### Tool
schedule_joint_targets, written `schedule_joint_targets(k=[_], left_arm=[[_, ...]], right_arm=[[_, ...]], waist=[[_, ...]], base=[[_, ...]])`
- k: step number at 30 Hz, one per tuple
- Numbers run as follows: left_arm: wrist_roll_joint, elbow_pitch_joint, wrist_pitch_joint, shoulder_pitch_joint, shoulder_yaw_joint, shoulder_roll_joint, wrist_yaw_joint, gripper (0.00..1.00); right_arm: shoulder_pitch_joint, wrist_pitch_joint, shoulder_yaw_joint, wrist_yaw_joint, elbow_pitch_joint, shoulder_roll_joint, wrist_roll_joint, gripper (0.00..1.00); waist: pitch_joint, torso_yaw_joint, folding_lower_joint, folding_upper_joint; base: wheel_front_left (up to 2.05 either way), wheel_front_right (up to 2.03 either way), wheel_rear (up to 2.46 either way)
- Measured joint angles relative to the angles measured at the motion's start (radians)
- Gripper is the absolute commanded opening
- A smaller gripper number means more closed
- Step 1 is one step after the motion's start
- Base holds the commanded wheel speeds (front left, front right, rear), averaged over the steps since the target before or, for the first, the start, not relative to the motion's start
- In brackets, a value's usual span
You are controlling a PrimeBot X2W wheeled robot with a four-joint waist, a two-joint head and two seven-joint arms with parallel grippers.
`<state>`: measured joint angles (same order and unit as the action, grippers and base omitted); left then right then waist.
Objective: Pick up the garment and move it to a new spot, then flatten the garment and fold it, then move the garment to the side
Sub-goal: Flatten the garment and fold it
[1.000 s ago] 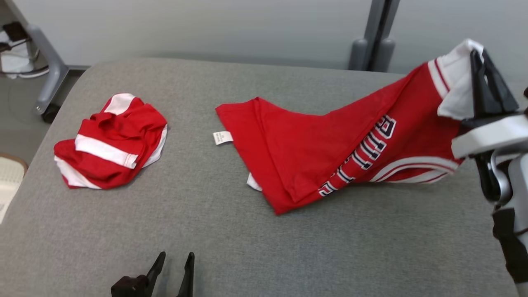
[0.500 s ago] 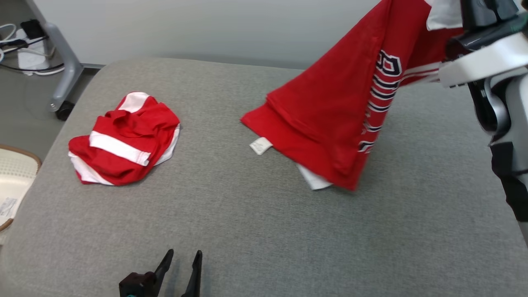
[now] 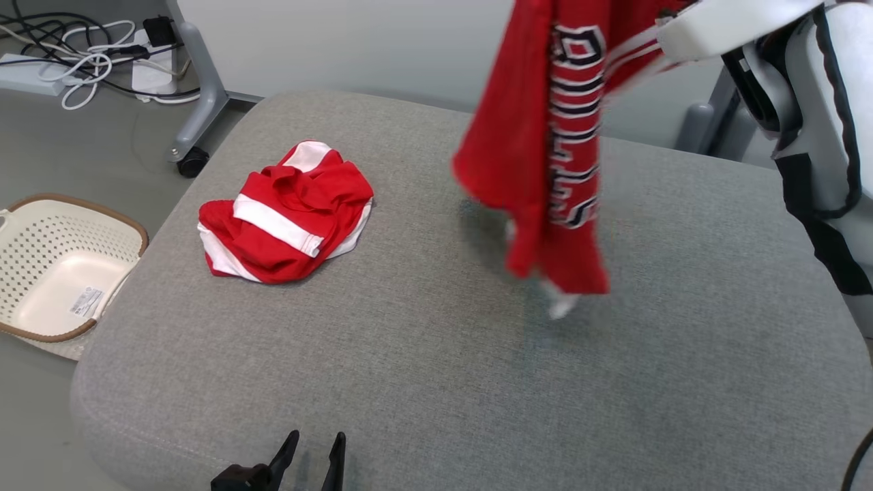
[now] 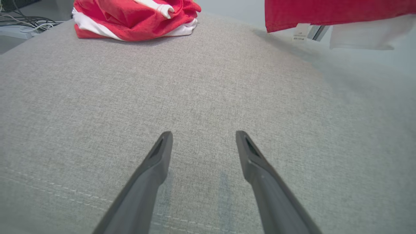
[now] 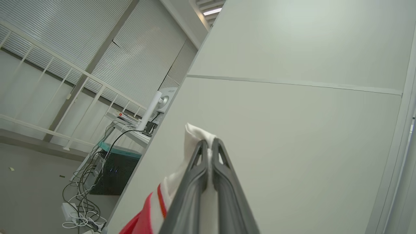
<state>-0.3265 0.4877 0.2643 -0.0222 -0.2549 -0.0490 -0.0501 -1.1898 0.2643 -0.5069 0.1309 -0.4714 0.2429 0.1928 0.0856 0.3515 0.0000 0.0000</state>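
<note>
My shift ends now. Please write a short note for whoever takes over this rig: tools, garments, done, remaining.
Right tool: shut on the white edge of the red jersey, raised high.
Left tool: open, empty, low over the grey table near its front edge.
The jersey hangs over the table's right half, lower end near the surface.
A crumpled red-and-white garment lies on the table's left part.
Done: pick-up. Left: set it down at a new spot, flatten, fold, move aside.
</note>
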Motion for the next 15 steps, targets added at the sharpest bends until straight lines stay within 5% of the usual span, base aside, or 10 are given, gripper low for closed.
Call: schedule_joint_targets(k=[10, 15], left_arm=[[0.000, -0.013, 0.000, 0.011, 0.003, 0.000, 0.002, 1.00], [0.013, -0.015, 0.000, 0.025, 0.011, 0.000, -0.002, 1.00]], right_arm=[[0.404, 0.000, -0.007, 0.000, 0.027, 0.182, 0.046, 0.00], [0.670, 0.000, 0.054, 0.000, -0.012, 0.203, 0.060, 0.00]], waist=[[0.014, -0.102, 0.0001, 0.0000], [0.022, -0.159, 0.0000, 0.0000]], base=[[0.00, 0.00, 0.00], [0.00, 0.00, 0.00]])
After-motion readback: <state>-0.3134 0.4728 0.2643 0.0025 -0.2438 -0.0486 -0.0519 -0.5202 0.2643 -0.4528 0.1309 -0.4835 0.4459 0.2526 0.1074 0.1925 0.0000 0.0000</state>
